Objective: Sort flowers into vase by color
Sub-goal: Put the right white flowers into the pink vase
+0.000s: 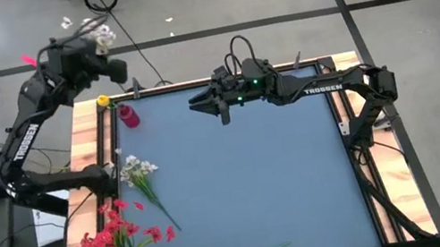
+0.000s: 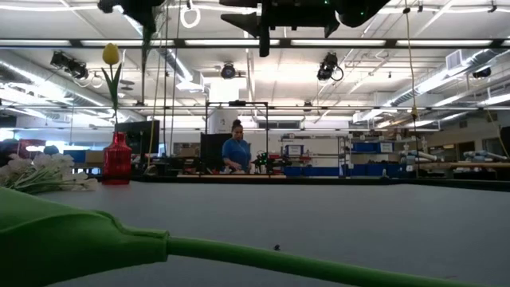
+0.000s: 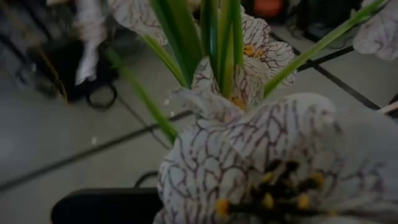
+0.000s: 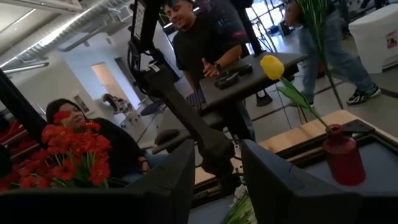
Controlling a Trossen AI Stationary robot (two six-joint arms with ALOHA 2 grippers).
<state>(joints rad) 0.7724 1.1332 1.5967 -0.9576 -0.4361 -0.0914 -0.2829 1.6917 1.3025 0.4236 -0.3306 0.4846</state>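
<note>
High view: left pincer [image 1: 101,43] grasped a white flower [image 1: 104,37] at 11 o'clock above the vase [image 1: 128,115]; next, lower stem in. Right pincer [image 1: 205,102] idle, released.

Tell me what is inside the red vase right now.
The small red glass vase holds one yellow tulip on a green stem, standing upright well above the neck. No other flower is in it. The stem's lower end inside the red body cannot be made out.

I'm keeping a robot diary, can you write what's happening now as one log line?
left pincer: raised past table's far-left corner, holding white flower | right pincer: open, waiting over mat | vase: one yellow tulip
</note>
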